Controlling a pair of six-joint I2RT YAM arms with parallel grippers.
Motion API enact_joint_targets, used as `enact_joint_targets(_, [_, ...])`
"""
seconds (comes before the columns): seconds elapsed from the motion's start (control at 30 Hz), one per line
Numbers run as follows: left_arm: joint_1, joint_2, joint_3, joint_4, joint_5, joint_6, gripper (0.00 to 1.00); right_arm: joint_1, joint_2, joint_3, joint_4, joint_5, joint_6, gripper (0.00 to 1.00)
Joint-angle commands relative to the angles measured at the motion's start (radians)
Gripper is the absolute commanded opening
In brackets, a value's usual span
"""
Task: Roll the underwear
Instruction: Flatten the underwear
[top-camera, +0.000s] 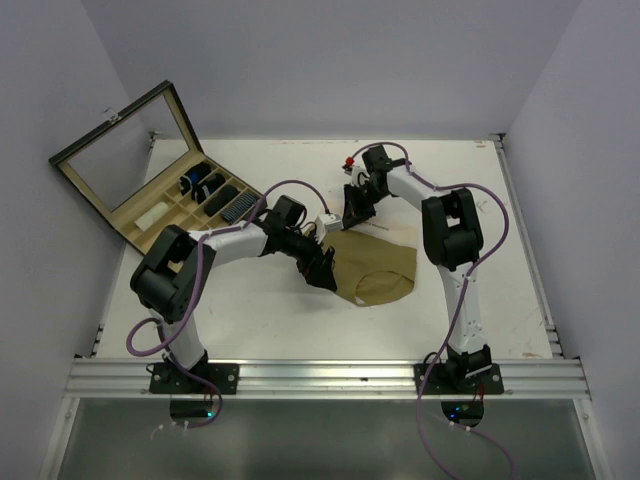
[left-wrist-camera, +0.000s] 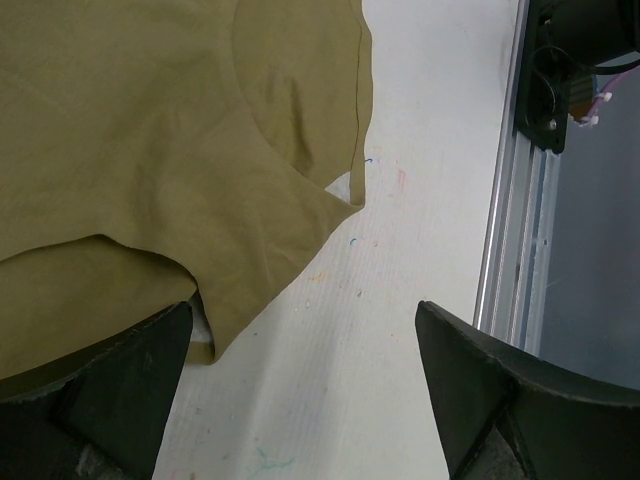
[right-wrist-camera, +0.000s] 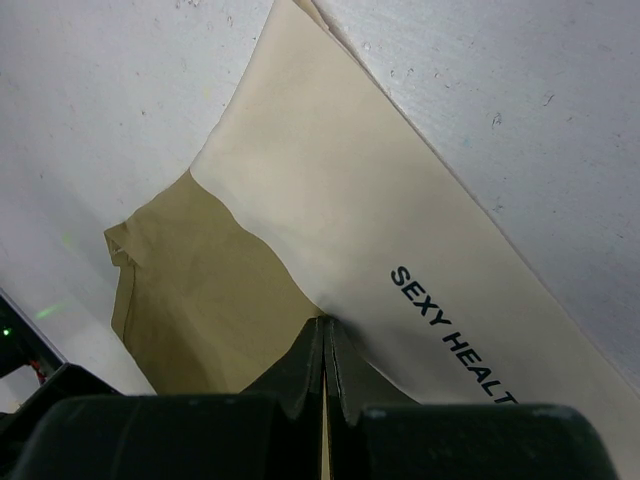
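The olive underwear (top-camera: 375, 270) lies spread flat near the middle of the white table (top-camera: 250, 320), between the two arms. The left gripper (top-camera: 322, 272) hangs low at its left edge with the jaws wide apart and nothing in them. From its wrist view, one finger (left-wrist-camera: 120, 390) sits over the hem corner and the other over bare table. The right gripper (top-camera: 352, 212) is at the far edge, clenched tight, its tips pressed down where the pale waistband (right-wrist-camera: 400, 220) meets the darker cloth; whether any fabric is nipped between them I cannot tell. To my eye the roll has not begun, since no edge is turned over. To start it well, I'd say the left claw should drop until one finger slips under the hem, close on a neat edge and turn it over evenly, while the right keeps the band taut so nothing bunches. Catching only the corner would likely give a crooked roll
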Motion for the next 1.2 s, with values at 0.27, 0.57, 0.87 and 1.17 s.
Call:
enact_joint_targets(0.27, [-0.008,0.003,-0.029,0.008,-0.066,0.039,0.97,0.009,0.019,0.041,-0.015,0.032,-0.018,0.00])
enact_joint_targets(0.57, [-0.009,0.025,-0.029,0.023,-0.088,0.052,0.99,0.007,0.019,0.036,-0.019,0.043,-0.025,0.00])
enact_joint_targets(0.87, [-0.018,-0.030,-0.104,-0.083,-0.074,0.067,0.98,0.007,0.022,0.038,-0.019,0.063,-0.025,0.00])
enact_joint_targets(1.17, [-0.061,-0.061,-0.104,-0.157,-0.063,0.093,0.98,0.007,0.013,0.035,-0.019,0.055,-0.027,0.00])
